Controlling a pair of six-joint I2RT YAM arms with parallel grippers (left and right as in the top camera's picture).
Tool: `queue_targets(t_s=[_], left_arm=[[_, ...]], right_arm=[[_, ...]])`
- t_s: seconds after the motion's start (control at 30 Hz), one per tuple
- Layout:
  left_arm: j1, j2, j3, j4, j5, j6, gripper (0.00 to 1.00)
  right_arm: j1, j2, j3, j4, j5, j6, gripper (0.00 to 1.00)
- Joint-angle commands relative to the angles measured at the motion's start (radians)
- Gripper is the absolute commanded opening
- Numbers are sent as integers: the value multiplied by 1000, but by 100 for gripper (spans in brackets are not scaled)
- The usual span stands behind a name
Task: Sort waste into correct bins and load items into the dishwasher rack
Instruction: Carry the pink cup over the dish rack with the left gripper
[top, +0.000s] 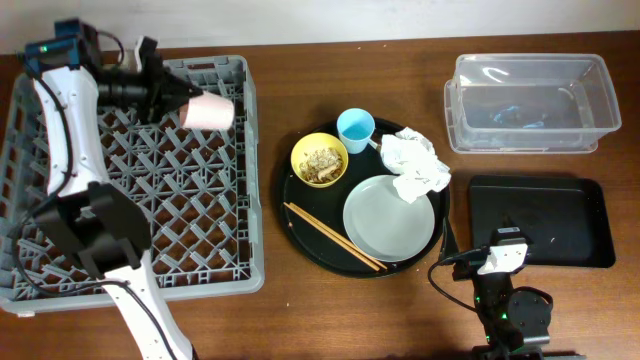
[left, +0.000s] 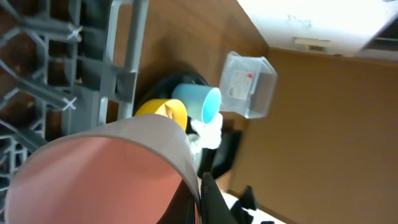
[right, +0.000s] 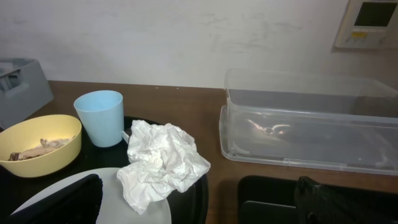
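Right now the L tool (top: 183, 100) is pinched tight on the small pink cup (top: 210, 112), fingers closed on its thin wall. The cup lies tipped on its side over the far right corner of the dishwasher rack (top: 250, 200); can't tell whether it touches the pegs. The cup fills the lower left of the L wrist view (left: 106, 174). The rack sits on the L side of the bench (top: 300, 50). The rest is on the large round black tray (top: 305, 195) mid-bench. The light-blue cup (top: 356, 130) stands upright at the far edge. The yellow bowl (top: 300, 150) is just beside it, w/ beige food scraps (top: 322, 160) inside. The grey plate (top: 385, 222) is at the near right. The crumpled white napkin (top: 415, 165) lies on the plate's far edge, close to the blue cup. The chopsticks (top: 335, 237) lie as a pair, diagonal across the tray's near side, touching or just beside the plate's left rim (can't tell which). The clear tub (top: 455, 100) is far right on the bench. The shallow black tray (top: 560, 225) is just in front of it. The R tool (top: 507, 238) has its fingers spread wide w/ nothing between them. It hovers at the near L edge of the shallow tray, facing the napkin and tub.
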Motion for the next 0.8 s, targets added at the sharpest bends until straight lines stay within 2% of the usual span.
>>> queue_targets(t_s=[0.0,0.17,0.37,0.57,0.77], left_arm=[[32,6,-130,57,136,56,1],[91,6,-239,140,199,56,1],[142,6,-280,149,196,71,1],[160,6,-285,149,77,71,3],[160,6,-324,134,93,78,3]], right_arm=[[5,-8,-7,-2,2,4,99],[5,-8,-7,-2,2,4,99],[5,-8,-7,-2,2,4,99],[5,-8,-7,-3,2,4,99],[5,-8,-7,-2,2,4,99]])
